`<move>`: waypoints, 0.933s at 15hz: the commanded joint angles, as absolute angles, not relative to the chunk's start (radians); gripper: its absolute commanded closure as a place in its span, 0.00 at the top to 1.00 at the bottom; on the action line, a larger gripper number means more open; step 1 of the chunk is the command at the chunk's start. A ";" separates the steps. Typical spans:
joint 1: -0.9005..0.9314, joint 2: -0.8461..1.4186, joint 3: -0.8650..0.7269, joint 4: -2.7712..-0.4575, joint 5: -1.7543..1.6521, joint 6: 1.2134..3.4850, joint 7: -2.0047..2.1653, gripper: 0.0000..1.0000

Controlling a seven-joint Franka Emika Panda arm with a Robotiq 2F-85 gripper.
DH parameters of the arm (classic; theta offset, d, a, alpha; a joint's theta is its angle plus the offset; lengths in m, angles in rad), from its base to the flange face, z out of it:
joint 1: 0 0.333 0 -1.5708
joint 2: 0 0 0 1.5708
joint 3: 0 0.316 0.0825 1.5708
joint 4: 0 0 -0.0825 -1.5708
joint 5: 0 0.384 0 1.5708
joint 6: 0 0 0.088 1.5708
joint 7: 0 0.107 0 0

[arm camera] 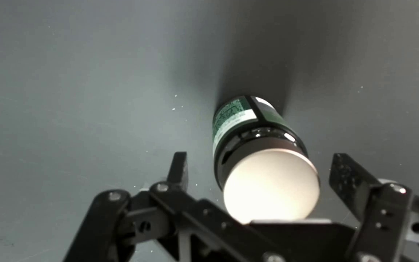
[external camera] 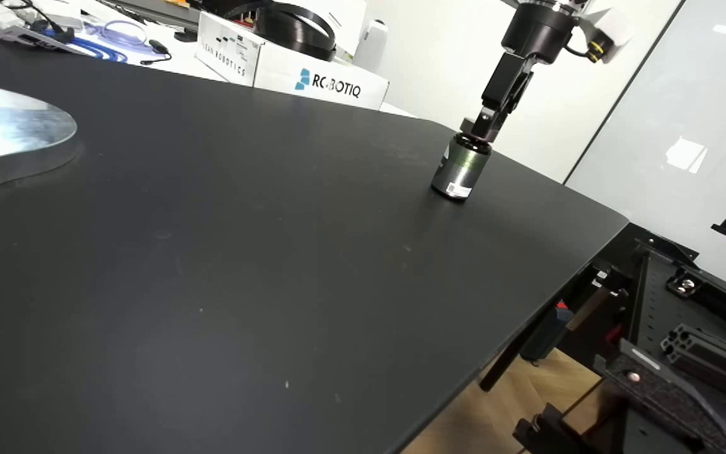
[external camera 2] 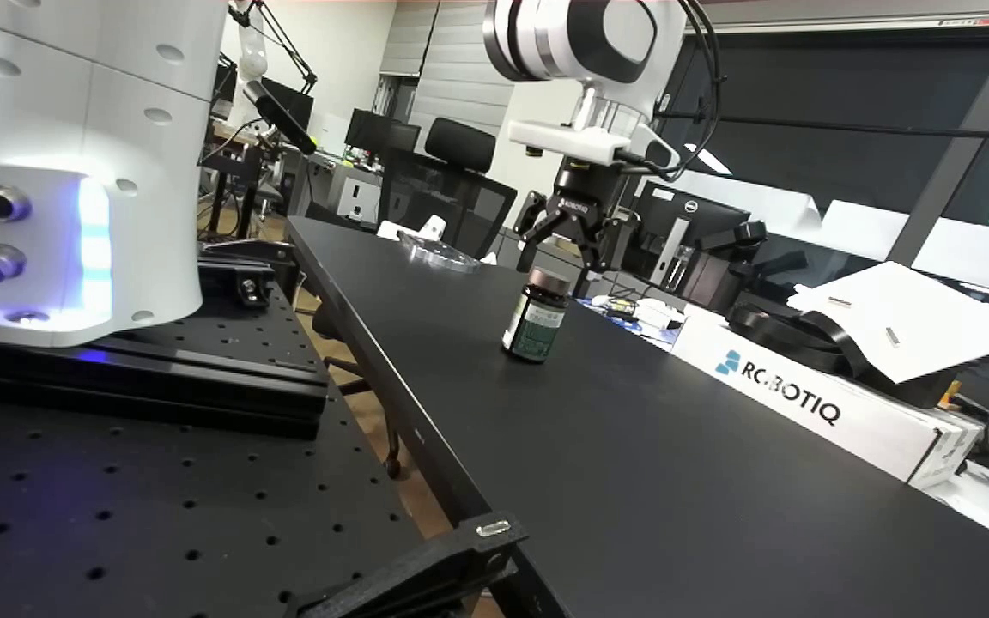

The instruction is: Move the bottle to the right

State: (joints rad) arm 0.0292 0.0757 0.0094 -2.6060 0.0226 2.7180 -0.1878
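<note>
Bottle point(external camera 2: 536, 325) set upright on desk point(external camera 2: 675, 498), between long edges. Pincer point(arm camera: 261, 169) spread, nothing gripped; cap point(arm camera: 272, 185) flanked by fingers point(arm camera: 179, 169), gap seen each side. Long axis vertical, roughly aligned with pincer; clench around cap probably needed next.

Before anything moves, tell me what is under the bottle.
The bottle stands upright on the black tabletop; the patch directly under it is covered and cannot be seen.
</note>
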 commanded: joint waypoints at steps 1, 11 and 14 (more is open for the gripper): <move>0.023 0.096 0.028 -2.589 0.045 2.728 -0.195 1.00; 0.017 0.126 0.036 -2.600 0.038 2.819 -0.197 0.60; 0.014 0.097 0.035 -2.601 0.042 2.781 -0.197 0.43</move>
